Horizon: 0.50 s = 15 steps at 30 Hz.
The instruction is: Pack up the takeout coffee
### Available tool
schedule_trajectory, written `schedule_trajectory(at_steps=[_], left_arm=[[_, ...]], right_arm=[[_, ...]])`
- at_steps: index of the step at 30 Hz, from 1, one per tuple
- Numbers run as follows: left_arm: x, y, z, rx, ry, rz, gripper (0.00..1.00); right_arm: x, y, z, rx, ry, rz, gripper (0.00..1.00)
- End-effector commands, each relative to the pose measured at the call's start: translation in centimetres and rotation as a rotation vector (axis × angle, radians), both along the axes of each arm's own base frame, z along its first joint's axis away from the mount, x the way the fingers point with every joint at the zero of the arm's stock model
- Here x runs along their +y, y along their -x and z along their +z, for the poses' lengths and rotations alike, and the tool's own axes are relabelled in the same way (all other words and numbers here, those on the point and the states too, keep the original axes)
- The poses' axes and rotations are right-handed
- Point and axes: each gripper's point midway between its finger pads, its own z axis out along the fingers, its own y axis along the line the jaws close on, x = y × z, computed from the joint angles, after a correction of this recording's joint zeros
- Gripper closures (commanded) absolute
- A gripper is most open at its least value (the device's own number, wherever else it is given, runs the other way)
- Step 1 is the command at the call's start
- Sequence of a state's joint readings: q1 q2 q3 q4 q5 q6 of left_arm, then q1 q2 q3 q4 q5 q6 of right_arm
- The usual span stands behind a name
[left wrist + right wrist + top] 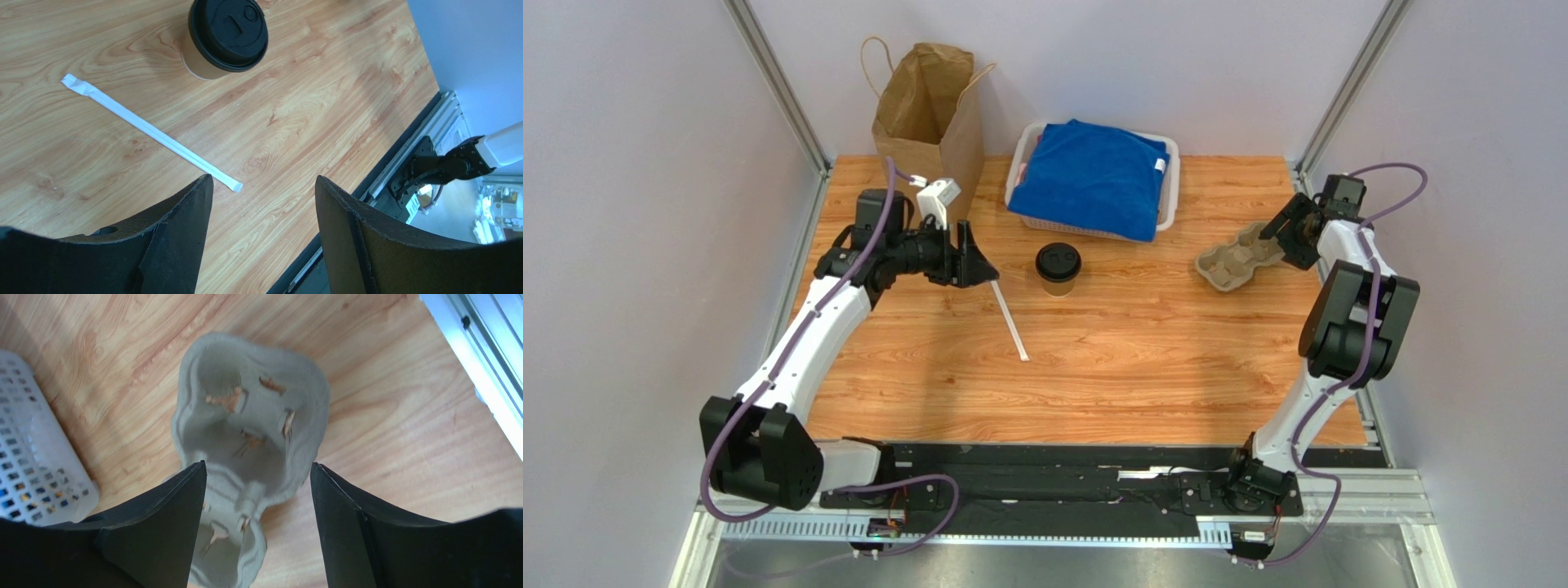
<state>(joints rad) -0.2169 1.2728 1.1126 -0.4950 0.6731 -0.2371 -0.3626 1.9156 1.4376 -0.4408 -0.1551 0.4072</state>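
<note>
Waiting unpacked, the cup [1058,267] stood between the left gripper [986,273] at nine o'clock and the right gripper [256,468] over the carrier [251,373] at three, both open and empty.

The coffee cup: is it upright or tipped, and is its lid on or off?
Upright, lid on. The coffee cup stands on the table, and its black lid covers the whole rim.

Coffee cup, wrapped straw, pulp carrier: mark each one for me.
coffee cup [1058,262], top external view, on its black lid.
wrapped straw [153,133], left wrist view, middle of the white wrapper.
pulp carrier [251,414], right wrist view, inside the far well.
</note>
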Motion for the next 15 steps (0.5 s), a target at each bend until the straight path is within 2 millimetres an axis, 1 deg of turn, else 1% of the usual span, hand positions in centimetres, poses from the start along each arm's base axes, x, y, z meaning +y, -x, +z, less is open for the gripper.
schedule_trajectory(at_steps=[1, 3, 5, 6, 9, 12, 13, 15], left_arm=[[0.0, -1.3, 3.0, -0.059, 0.046, 0.001, 0.30], [0.2, -1.6, 3.4, -0.067, 0.047, 0.005, 0.30], [0.3, -1.7, 3.4, -0.063, 0.045, 0.005, 0.30], [0.3, -1.7, 3.4, -0.059, 0.043, 0.006, 0.30], [0.6, -1.7, 3.4, -0.061, 0.036, 0.008, 0.30], [0.8, -1.5, 3.4, -0.061, 0.027, 0.007, 0.30], [0.9, -1.4, 3.3, -0.063, 0.024, 0.008, 0.30], [1.1, -1.2, 3.5, -0.071, 0.023, 0.011, 0.30]], right_arm=[[-2.0, -2.5, -0.1, -0.044, 0.038, -0.055, 0.34], [-2.4, -2.6, -1.3, -0.021, 0.046, -0.063, 0.34], [-2.7, -2.6, -1.9, -0.010, 0.049, -0.073, 0.36], [-2.7, -2.6, -2.6, 0.005, 0.049, -0.072, 0.37], [-2.5, -2.6, -3.6, 0.019, 0.033, -0.067, 0.42], [-2.2, -2.8, -3.6, 0.010, 0.021, -0.060, 0.46], [-2.3, -2.9, -3.3, 0.000, 0.021, -0.057, 0.54], [-2.0, -3.1, -3.0, -0.014, 0.012, -0.038, 0.67]])
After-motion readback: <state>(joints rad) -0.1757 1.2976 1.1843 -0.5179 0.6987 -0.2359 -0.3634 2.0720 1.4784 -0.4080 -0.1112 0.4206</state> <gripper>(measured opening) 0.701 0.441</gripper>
